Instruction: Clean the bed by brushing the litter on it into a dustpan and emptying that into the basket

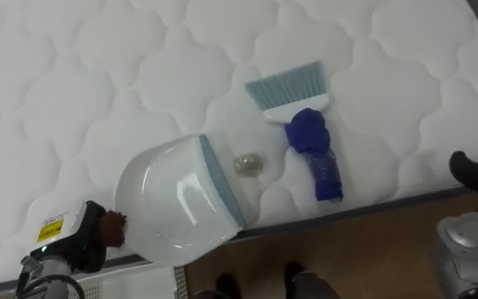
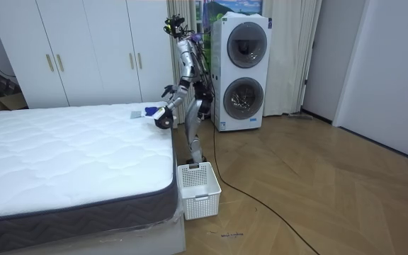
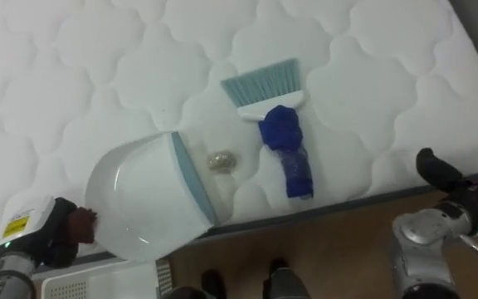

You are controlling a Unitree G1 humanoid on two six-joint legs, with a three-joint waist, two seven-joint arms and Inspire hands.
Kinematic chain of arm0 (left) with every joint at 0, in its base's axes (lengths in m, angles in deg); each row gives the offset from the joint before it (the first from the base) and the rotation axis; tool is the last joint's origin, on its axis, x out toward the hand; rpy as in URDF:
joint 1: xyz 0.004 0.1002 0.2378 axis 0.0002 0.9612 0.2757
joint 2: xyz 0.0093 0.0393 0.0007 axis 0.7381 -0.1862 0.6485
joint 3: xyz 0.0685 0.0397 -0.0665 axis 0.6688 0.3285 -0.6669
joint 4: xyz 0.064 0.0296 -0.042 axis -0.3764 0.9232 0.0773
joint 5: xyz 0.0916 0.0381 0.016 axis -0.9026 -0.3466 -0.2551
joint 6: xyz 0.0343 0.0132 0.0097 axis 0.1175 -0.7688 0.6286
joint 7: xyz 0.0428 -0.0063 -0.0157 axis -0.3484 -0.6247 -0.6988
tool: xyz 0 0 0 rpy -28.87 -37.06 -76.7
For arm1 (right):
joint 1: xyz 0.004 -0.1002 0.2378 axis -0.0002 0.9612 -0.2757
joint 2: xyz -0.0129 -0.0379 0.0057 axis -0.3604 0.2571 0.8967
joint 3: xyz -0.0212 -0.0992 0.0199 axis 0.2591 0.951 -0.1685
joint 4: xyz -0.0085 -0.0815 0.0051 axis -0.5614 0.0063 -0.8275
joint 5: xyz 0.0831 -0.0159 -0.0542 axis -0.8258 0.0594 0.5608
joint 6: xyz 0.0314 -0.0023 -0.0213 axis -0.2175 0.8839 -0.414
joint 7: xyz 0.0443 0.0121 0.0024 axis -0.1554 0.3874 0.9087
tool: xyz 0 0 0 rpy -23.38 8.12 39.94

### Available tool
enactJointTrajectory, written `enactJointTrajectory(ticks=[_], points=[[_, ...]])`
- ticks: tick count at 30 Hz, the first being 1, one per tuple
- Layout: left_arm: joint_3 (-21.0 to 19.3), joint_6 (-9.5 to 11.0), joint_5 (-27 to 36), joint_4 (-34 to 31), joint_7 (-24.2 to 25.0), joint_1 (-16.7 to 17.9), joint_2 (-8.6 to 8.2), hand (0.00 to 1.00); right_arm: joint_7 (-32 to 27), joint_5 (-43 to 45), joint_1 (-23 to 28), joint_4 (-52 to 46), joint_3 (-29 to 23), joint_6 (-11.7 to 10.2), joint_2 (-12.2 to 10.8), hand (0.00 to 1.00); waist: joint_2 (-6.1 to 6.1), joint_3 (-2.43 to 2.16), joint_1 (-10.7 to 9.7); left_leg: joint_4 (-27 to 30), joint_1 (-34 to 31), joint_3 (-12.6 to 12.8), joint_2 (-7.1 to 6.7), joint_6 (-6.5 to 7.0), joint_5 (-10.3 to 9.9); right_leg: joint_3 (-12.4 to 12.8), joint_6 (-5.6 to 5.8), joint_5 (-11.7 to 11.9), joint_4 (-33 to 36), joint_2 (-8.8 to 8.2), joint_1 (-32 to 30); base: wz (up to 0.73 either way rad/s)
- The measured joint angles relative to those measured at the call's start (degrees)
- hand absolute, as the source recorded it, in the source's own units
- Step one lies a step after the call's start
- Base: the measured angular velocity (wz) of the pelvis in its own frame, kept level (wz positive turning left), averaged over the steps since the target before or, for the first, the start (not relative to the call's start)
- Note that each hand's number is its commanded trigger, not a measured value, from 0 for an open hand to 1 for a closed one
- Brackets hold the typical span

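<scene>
Fingers of the left hand (image 1: 85,239) grip the white plastic dustpan (image 1: 173,203) at the edge of the white quilted mattress (image 1: 73,75); a crumpled beige scrap (image 1: 249,164) lies at its 2 o'clock; the blue-handled brush (image 1: 307,133) lies loose at the scrap's 3 o'clock; the fingers of the right hand (image 1: 471,173) are wide open; pushed without the brush, the pan could shove the scrap away.

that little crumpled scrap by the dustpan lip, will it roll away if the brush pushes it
Probably light: the scrap looks small beside the brush. Its lumpy, roundish shape suggests it may tumble rather than slide, perhaps catching in the dips of the quilted mattress. The dustpan lip sits close beside it, so a short push should likely do.
</scene>
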Motion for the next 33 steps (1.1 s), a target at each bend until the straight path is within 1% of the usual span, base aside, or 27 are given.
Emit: enactJointTrajectory(ticks=[2, 6, 8, 9, 12, 15, 16, 17, 19, 20, 22, 24, 27, 33], points=[[1.2, -0.8, -0.2, 0.0, 0.2, -0.1, -0.02, 1.00, 0.4, 1.5, 0.1, -0.9, 3.0, 0.0, 0.0, 0.00, -0.02, 0.03, 0.3, 0.1, 0.0, 0.0, 0.04, 0.00, 0.0, 0.0, 0.00, -0.1, 0.2, -0.32, -0.1, 0.00], [2.1, -1.7, -0.6, 0.7, 0.4, -0.3, -0.30, 1.00, 2.9, 1.5, 0.0, -1.1, 6.4, 0.0, -0.2, 0.00, -0.28, 0.20, 0.7, 0.0, 0.0, 0.0, -0.03, 0.00, 0.0, -0.1, 0.04, -0.3, 0.5, -0.47, -0.1, 0.03], [2.2, -2.0, -0.6, 1.8, 0.5, -0.5, -0.29, 1.00, 4.3, 1.4, 0.0, -1.1, 7.7, 0.0, -0.2, 0.00, -0.69, 0.49, 0.9, -0.1, 0.0, 0.0, -0.19, 0.00, 0.0, 0.0, 0.04, -0.6, 1.1, -0.60, -0.3, 0.00], [2.2, -2.4, -0.5, 2.6, 0.9, -1.0, -0.29, 1.00, 5.2, 1.1, 0.0, -1.1, 8.1, 0.1, -0.2, 0.00, -0.99, 0.73, 1.2, -0.1, -0.1, 0.0, -0.24, 0.00, 0.0, 0.0, 0.01, -0.8, 1.3, -0.72, -0.5, 0.00], [2.3, -2.7, -0.1, 4.1, 1.7, -2.3, -0.29, 1.00, 7.6, -0.8, 0.0, -0.9, 9.7, 0.1, -0.1, 0.00, -1.30, 0.98, 1.9, 0.3, -1.0, -0.2, 0.05, -0.01, 0.0, -0.4, -0.07, -0.8, 1.0, -0.65, -1.0, 0.02], [3.0, -2.3, -0.1, 5.6, 1.8, -4.1, -0.25, 1.00, 9.6, -1.9, 0.0, -0.5, 12.2, 0.3, -0.2, 0.00, -0.95, 1.21, 2.1, 1.2, -2.0, -0.9, 0.12, 0.00, -0.1, -1.2, -0.12, -0.8, 1.0, -0.77, -1.2, 0.13], [3.5, -2.4, -0.1, 5.9, 1.8, -5.4, -0.24, 1.00, 10.3, -2.1, -0.1, -0.3, 13.2, 0.3, -0.2, 0.00, -0.76, 1.33, 2.1, 1.6, -2.7, -1.5, 0.05, 0.01, -0.1, -1.8, -0.13, -0.8, 1.1, -0.92, -1.6, 0.21], [3.6, -2.4, -0.1, 6.0, 1.8, -6.5, -0.21, 1.00, 11.3, -2.1, -1.0, 0.5, 14.1, 0.3, -0.2, 0.00, -0.49, 1.57, 2.2, 2.1, -3.7, -1.8, 0.10, 0.06, -0.2, -2.1, -0.13, -0.8, 1.2, -0.96, -2.2, 0.19], [4.2, -2.2, -0.1, 6.2, 1.8, -7.4, -0.21, 1.00, 13.0, -2.4, -2.9, 2.8, 14.7, 0.4, -0.6, 0.00, 0.06, 1.94, 2.5, 2.7, -4.4, -2.0, 0.11, 0.26, -0.3, -2.9, -0.12, -0.8, 1.4, -1.25, -2.6, 0.07], [4.5, -2.0, -0.1, 6.1, 1.6, -8.1, -0.21, 1.00, 14.0, -3.0, -3.8, 4.1, 15.1, 0.4, -0.6, 0.00, 0.22, 2.03, 3.0, 2.9, -4.6, -2.0, 0.09, 0.38, -0.4, -3.3, -0.13, -0.8, 1.7, -1.49, -2.9, 0.00], [5.0, -1.8, -0.1, 6.2, 1.3, -9.0, -0.21, 1.00, 15.3, -3.2, -4.2, 5.4, 15.3, 0.5, -0.7, 0.00, 0.25, 2.05, 3.8, 2.9, -4.8, -2.0, 0.07, 0.42, -0.4, -3.5, -0.13, -0.8, 2.0, -1.61, -3.1, 0.00], [5.1, -1.8, -0.1, 6.2, 1.0, -9.0, -0.22, 1.00, 16.0, -3.2, -4.3, 5.6, 15.3, 1.0, -0.7, 0.00, 0.25, 2.05, 4.3, 3.0, -4.8, -2.1, 0.04, 0.42, -0.5, -3.7, -0.16, -0.8, 2.0, -1.73, -3.1, 0.00], [5.0, -1.8, -0.2, 6.2, 0.8, -9.0, -0.23, 1.00, 16.8, -3.1, -4.4, 5.8, 15.1, 1.4, -0.5, 0.00, 0.25, 2.05, 4.4, 3.1, -4.9, -2.1, 0.02, 0.41, -0.5, -5.2, -0.38, -1.0, 2.0, -2.40, -3.2, 0.00], [5.1, -2.0, -0.2, 6.2, -0.7, -9.1, -0.27, 1.00, 17.9, -3.2, -4.4, 5.7, 15.2, 1.6, -0.5, 0.00, 0.26, 2.05, 4.6, 3.3, -4.9, -2.1, 0.08, 0.38, -0.6, -5.1, -0.47, -1.0, 2.4, -2.37, -3.3, 0.00]])
